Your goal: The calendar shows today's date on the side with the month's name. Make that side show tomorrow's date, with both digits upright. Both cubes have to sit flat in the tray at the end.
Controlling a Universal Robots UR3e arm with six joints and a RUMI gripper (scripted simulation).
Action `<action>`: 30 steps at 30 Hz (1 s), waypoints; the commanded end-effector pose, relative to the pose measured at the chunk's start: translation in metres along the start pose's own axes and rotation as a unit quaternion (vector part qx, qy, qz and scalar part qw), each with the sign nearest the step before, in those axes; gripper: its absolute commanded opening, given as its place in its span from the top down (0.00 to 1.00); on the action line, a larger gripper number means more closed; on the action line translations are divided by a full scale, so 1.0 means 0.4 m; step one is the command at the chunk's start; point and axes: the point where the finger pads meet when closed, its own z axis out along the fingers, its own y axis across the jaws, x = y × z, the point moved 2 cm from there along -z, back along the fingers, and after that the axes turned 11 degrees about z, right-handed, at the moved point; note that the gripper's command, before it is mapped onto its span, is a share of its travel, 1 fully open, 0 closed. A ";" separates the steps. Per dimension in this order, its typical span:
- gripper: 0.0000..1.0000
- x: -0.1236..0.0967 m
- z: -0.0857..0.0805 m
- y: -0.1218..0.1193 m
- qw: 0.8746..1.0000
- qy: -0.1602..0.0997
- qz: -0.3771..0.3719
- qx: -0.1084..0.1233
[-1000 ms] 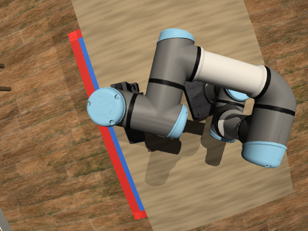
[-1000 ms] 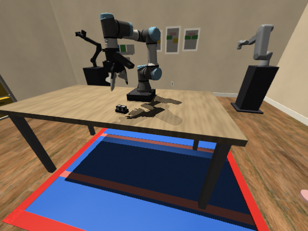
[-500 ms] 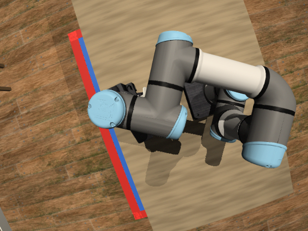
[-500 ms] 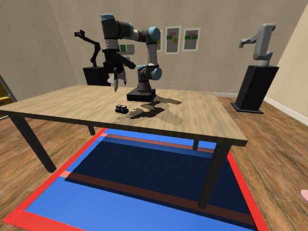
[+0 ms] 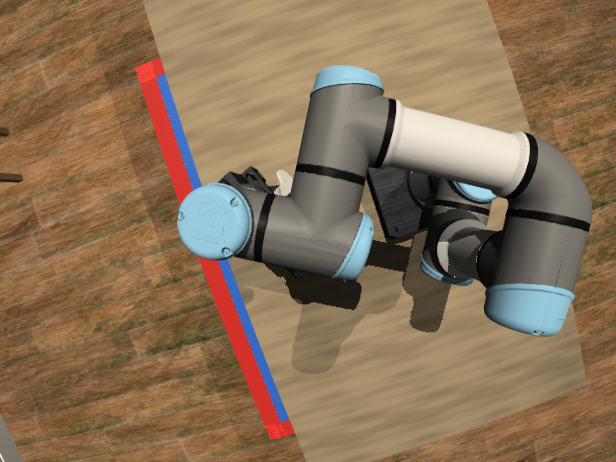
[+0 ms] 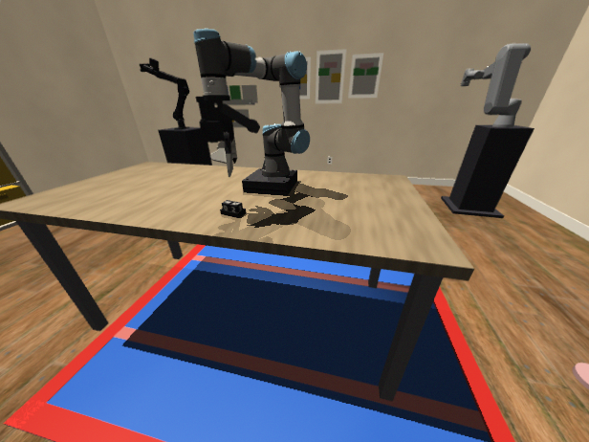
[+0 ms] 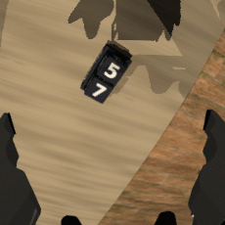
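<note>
reading the month side comes first. the calendar (image 6: 232,209) (image 7: 106,74) stands near the table's front edge in the exterior view, closer to the front left corner than the front right. its cubes (image 6: 231,206) (image 7: 110,73) appear seated in the tray (image 6: 240,214) (image 7: 88,80). the wrist view shows a white 5 (image 7: 112,70) and 7 (image 7: 99,90), but i can't tell whether they belong to the month side, and no month name is readable.

the end effector (image 5: 245,180) (image 6: 230,167) (image 7: 110,112) is wide open, holding nothing, above the table (image 5: 350,415) (image 6: 143,196) (image 7: 54,127) and well apart from the calendar. the calendar lies aslant between its fingers' lines in the wrist view, so square the wrist to a cube's faces before descending. come down straight, close on one cube's opposite sides, clear of its neighbour and the tray wall, and lift before turning. a skewed grip could twist the cube or drag the tray. farther back, the arm's base (image 5: 392,215) (image 6: 270,184) leaves the front edge free for regrasping.
</note>
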 end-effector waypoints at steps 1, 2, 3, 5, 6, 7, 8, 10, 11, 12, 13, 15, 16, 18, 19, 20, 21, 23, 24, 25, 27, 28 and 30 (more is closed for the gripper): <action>0.00 -0.001 0.003 -0.003 0.998 0.001 -0.065 -0.005; 0.00 0.000 0.005 -0.004 0.996 0.001 -0.084 -0.005; 0.00 0.000 0.006 -0.005 0.995 0.001 -0.103 -0.005; 0.00 0.000 0.007 -0.006 0.993 0.001 -0.119 -0.005; 0.00 0.000 0.008 -0.006 0.992 0.001 -0.123 -0.005; 0.00 0.000 0.009 -0.007 0.991 0.001 -0.137 -0.005; 0.00 0.000 0.009 -0.007 0.990 0.001 -0.143 -0.005; 0.00 0.000 0.011 -0.008 0.987 0.001 -0.163 -0.005; 0.00 0.000 0.012 -0.009 0.985 0.001 -0.174 -0.005; 0.00 0.000 0.012 -0.009 0.983 0.001 -0.183 -0.005; 0.00 0.000 0.013 -0.010 0.981 0.001 -0.193 -0.005; 0.00 0.000 0.014 -0.010 0.979 0.001 -0.203 -0.005; 0.00 0.000 0.014 -0.010 0.979 0.001 -0.203 -0.005; 0.00 0.000 0.016 -0.011 0.975 0.001 -0.224 -0.005; 0.00 0.000 0.017 -0.012 0.970 0.001 -0.245 -0.005; 0.00 0.000 0.018 -0.012 0.967 0.001 -0.253 -0.005; 0.00 0.000 0.019 -0.013 0.965 0.001 -0.261 -0.005; 0.00 0.000 0.020 -0.013 0.960 0.000 -0.279 -0.005; 0.00 0.000 0.021 -0.014 0.958 0.000 -0.287 -0.005; 0.00 0.000 0.021 -0.014 0.955 0.000 -0.297 -0.005; 0.00 -0.001 0.022 -0.015 0.951 0.000 -0.308 -0.005; 0.00 -0.001 0.024 -0.015 0.946 0.000 -0.324 -0.005; 0.00 -0.001 0.025 -0.016 0.940 0.000 -0.342 -0.005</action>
